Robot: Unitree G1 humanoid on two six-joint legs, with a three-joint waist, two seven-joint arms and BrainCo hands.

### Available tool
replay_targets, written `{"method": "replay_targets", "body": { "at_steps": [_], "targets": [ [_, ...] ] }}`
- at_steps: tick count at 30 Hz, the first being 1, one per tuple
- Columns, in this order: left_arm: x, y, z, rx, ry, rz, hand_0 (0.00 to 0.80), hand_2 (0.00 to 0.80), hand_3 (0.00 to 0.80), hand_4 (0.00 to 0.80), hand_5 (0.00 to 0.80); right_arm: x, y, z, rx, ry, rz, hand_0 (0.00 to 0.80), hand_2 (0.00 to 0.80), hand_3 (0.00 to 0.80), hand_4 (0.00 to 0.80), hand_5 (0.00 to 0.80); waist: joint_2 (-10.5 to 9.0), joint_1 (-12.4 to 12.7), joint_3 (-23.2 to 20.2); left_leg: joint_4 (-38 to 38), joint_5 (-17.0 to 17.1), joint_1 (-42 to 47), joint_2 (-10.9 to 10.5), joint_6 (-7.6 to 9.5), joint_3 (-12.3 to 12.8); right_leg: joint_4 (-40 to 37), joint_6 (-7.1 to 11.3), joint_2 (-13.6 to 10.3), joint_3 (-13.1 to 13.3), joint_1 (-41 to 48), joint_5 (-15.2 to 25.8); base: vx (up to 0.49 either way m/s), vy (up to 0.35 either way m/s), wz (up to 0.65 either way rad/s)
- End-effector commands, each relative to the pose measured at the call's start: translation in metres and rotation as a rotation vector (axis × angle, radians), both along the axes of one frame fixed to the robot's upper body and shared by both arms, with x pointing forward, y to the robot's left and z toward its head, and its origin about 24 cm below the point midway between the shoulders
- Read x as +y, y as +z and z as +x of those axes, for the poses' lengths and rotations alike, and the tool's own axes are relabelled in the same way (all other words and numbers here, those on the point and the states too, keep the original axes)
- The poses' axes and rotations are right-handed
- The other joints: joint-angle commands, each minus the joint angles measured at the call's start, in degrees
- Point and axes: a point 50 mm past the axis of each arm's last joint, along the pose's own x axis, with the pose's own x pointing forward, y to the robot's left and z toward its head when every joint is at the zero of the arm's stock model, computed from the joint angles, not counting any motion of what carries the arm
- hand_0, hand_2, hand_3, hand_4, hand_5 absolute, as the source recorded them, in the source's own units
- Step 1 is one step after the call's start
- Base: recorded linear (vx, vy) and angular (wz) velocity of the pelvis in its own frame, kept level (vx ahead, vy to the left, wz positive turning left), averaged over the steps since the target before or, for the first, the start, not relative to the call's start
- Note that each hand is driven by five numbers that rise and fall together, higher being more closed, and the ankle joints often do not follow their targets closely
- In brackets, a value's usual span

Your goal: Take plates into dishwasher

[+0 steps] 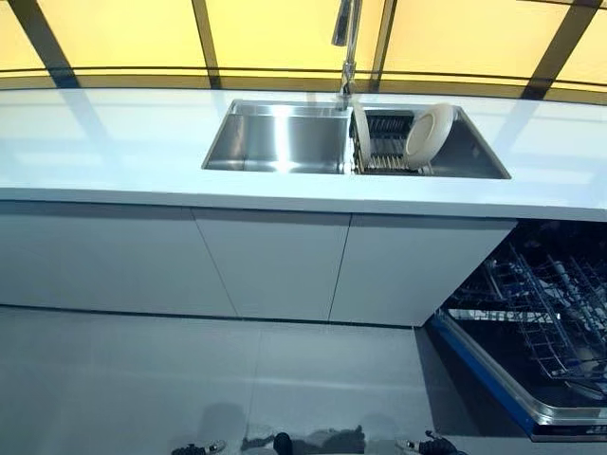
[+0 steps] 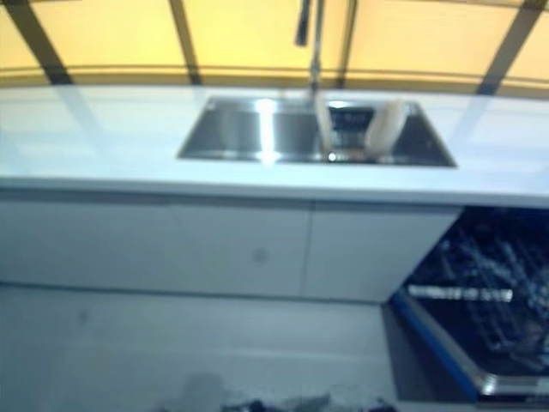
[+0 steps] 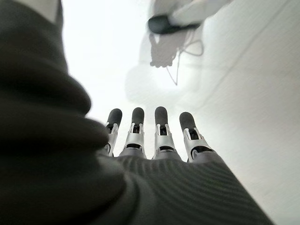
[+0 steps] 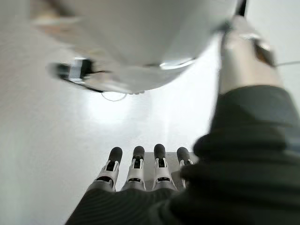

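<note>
A white plate leans upright in the dish rack in the right basin of the steel sink. A second white plate stands edge-on at the rack's left end. The dishwasher stands open at the lower right, its wire rack pulled out and holding no plates that I can see. My left hand hangs low with straight fingers over the floor, holding nothing. My right hand hangs the same way, far from the plates.
A white counter runs across the view with white cabinet doors below it. A tall faucet rises behind the sink. Grey floor lies between me and the cabinets.
</note>
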Motion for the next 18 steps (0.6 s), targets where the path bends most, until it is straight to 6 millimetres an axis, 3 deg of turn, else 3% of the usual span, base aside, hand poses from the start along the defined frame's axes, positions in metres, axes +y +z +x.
{"method": "replay_targets", "body": {
  "at_steps": [1,2,4,5,6,7,8,10,13,18],
  "targets": [
    [0.012,0.005,0.006,0.002,0.020,0.024,0.000,0.000,0.000,0.000,0.000,-0.028,0.008,0.000,-0.027,-0.035,-0.057,0.000,0.000,0.000,0.000,0.000,-0.10,-1.54,1.84,7.41,-6.63,-0.99,-0.93,-0.64,-5.09,-29.06,1.85,-0.56,0.55,1.70,21.18,0.439,-0.310,0.09],
    [0.012,0.005,0.006,0.010,0.020,0.017,0.000,0.000,0.000,0.000,0.000,-0.031,0.009,0.000,-0.027,-0.044,-0.062,0.000,0.000,0.000,0.000,0.000,0.41,-2.71,2.02,8.77,-8.27,0.36,-0.92,-0.61,-7.18,-36.51,2.86,0.57,3.58,-0.35,22.89,0.420,-0.254,0.20],
    [0.012,0.004,0.003,0.014,0.008,0.010,0.000,0.000,0.000,0.000,0.000,-0.033,0.011,0.005,-0.031,-0.047,-0.069,0.000,0.000,0.000,0.000,0.000,-0.38,-3.23,2.06,13.72,-12.34,0.77,-2.07,0.47,-9.46,-30.81,1.58,0.41,6.16,-1.37,22.02,0.302,-0.204,0.33],
    [0.012,0.003,-0.001,0.030,-0.033,0.007,0.000,0.000,0.000,0.000,0.000,-0.032,0.010,0.006,-0.024,-0.053,-0.073,0.000,0.000,0.000,0.000,0.000,-1.28,-3.39,1.81,16.62,-14.78,0.19,-1.80,1.34,-8.14,-28.52,1.49,0.44,5.97,0.09,20.25,0.260,-0.226,0.59],
    [0.011,0.002,-0.006,0.042,-0.053,0.004,0.000,0.000,0.000,0.000,0.000,-0.030,0.009,0.003,0.000,-0.054,-0.077,0.000,0.000,0.000,0.000,0.000,-1.90,-3.97,1.53,18.98,-16.53,0.35,-0.66,1.18,-6.56,-26.23,1.51,0.62,6.74,0.89,19.23,0.245,-0.195,0.69],
    [0.009,0.001,-0.007,0.037,-0.019,-0.003,0.000,0.000,0.000,0.000,0.000,-0.028,0.008,0.002,0.027,-0.025,-0.088,0.000,0.000,0.000,0.000,0.000,-1.94,-4.40,1.25,19.21,-17.27,2.00,0.23,0.65,-6.56,-22.78,1.16,1.48,7.33,-0.10,18.83,0.207,-0.179,0.66],
    [0.007,0.001,-0.005,0.029,-0.001,-0.017,0.000,0.000,0.000,0.000,0.000,-0.027,0.007,-0.003,0.032,-0.029,-0.096,0.000,0.000,0.000,0.000,0.000,-2.07,-4.29,1.39,19.64,-17.33,1.93,1.05,0.48,-6.61,-20.95,0.87,1.82,6.80,0.31,16.67,0.156,-0.150,0.67],
    [0.000,-0.001,-0.006,0.044,-0.009,-0.058,0.000,0.000,0.000,0.000,0.000,-0.029,0.007,-0.002,0.014,-0.037,-0.089,0.000,0.000,0.000,0.000,0.000,-2.52,-3.72,1.58,18.28,-16.30,3.64,2.16,-0.43,-6.19,-22.53,0.68,1.04,4.44,2.63,16.61,0.165,-0.140,0.49],
    [-0.009,-0.006,-0.015,0.045,0.019,-0.073,0.000,0.000,0.000,0.000,0.000,-0.026,0.011,0.015,-0.054,-0.024,-0.062,0.000,0.000,0.000,0.000,0.000,-2.12,-2.91,0.96,13.64,-13.92,4.73,2.11,-1.49,-7.49,-24.71,1.05,1.48,3.81,4.22,16.23,0.094,-0.068,0.19],
    [-0.007,-0.007,-0.026,0.079,0.009,-0.056,0.000,0.000,0.000,0.000,0.000,-0.016,0.011,0.024,-0.092,-0.020,-0.025,0.000,0.000,0.000,0.000,0.000,-1.03,-3.08,0.47,8.53,-11.81,6.37,3.71,-2.62,-6.33,-23.43,1.74,0.63,1.76,3.76,15.01,0.084,0.003,0.10]
  ]
}}
